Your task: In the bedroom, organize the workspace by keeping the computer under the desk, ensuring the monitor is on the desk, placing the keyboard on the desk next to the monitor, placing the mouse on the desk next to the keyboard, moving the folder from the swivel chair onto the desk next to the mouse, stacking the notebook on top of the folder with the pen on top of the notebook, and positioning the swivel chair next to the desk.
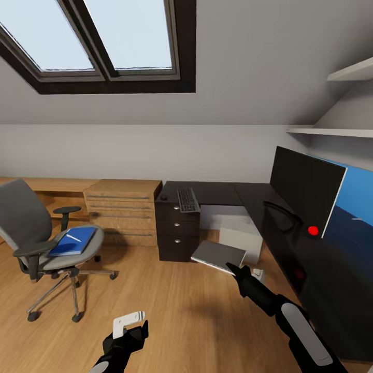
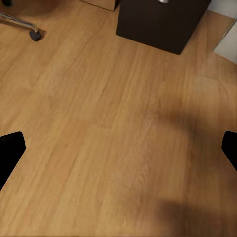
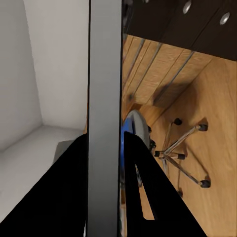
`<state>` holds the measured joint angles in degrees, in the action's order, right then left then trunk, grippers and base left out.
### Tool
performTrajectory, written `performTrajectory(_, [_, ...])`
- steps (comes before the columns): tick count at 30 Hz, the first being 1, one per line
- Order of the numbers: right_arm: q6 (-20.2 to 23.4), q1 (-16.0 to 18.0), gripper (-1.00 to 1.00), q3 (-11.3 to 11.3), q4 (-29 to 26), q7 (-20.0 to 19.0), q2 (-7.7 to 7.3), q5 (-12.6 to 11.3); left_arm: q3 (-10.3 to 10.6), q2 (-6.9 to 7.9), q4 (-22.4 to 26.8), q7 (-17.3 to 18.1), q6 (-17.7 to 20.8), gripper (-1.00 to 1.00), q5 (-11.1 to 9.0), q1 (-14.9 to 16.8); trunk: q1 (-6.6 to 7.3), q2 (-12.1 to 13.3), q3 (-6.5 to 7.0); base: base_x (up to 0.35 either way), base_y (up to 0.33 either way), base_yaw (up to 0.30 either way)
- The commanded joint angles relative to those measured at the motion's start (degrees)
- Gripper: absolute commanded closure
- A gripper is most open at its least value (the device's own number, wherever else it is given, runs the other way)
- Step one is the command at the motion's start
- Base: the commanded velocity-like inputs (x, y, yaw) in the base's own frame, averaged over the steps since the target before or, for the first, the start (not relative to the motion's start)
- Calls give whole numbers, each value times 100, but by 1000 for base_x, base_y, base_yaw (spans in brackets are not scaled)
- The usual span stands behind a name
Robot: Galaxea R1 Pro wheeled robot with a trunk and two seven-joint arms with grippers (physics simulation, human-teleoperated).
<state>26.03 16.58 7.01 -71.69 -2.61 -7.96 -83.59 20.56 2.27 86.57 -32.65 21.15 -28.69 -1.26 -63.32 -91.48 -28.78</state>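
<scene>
- Sloped attic bedroom with skylights; wood floor lies below the left gripper (image 2: 118,148), whose fingers stand wide apart and empty.
- Right gripper (image 1: 231,268) pinches the notebook (image 1: 218,255) by its near edge, flat and off the floor, just short of the desk (image 1: 217,192).
- Done, judging by this: monitor (image 1: 305,189) and keyboard (image 1: 188,199) on the desk, computer (image 1: 235,230) beneath.
- Left: folder (image 1: 72,242) with pen (image 1: 73,238) lies on the swivel chair (image 1: 39,235), well beyond the fingers.
- A small dark object near the keyboard may be the mouse; too small to tell.
</scene>
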Motion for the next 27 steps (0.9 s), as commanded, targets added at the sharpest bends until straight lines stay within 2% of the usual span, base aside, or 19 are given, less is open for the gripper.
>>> performTrajectory(1, [-38,3,100,5,8,-68,-4,-27,11,4,-12,-44,12,-100,-41,3,-2,-3,-5,123,28,0])
performTrajectory(4, [-398,1,100,3,26,-286,-11,-35,17,2,-96,-48,0,-100,-27,2,-2,-3,-5,55,12,0])
performTrajectory(16, [-449,2,100,2,24,-293,-13,-35,19,2,-106,-49,-7,-100,-23,1,-2,-3,-5,263,0,0])
performTrajectory(27, [-450,1,100,2,24,-289,-13,-42,19,2,-106,-49,-14,-100,-23,3,240,439,193,320,0,0])
